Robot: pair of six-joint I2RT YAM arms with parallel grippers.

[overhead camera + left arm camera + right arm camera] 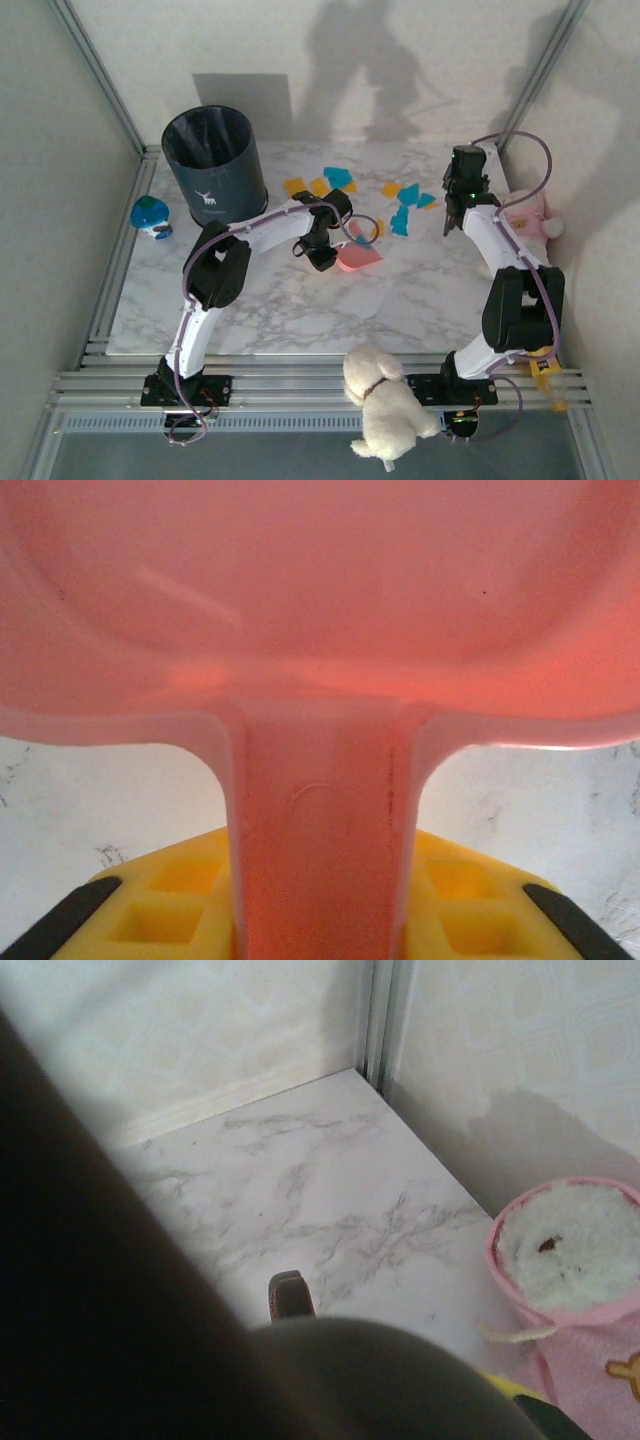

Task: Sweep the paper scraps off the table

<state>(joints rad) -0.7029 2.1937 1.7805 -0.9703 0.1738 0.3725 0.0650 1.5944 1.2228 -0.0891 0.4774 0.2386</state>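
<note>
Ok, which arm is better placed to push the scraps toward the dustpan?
Probably right: the right gripper holds a dark tool beside the paper scraps, while the left gripper is clamped on the pink dustpan.

On my left wrist feed, the pink dustpan spans the top. Its handle runs down between my yellow jaws, which are clamped against it on both sides. White marbled desk shows beneath, either side of the handle.

Near table half open; bin far-left, pink plush right edge.
</note>
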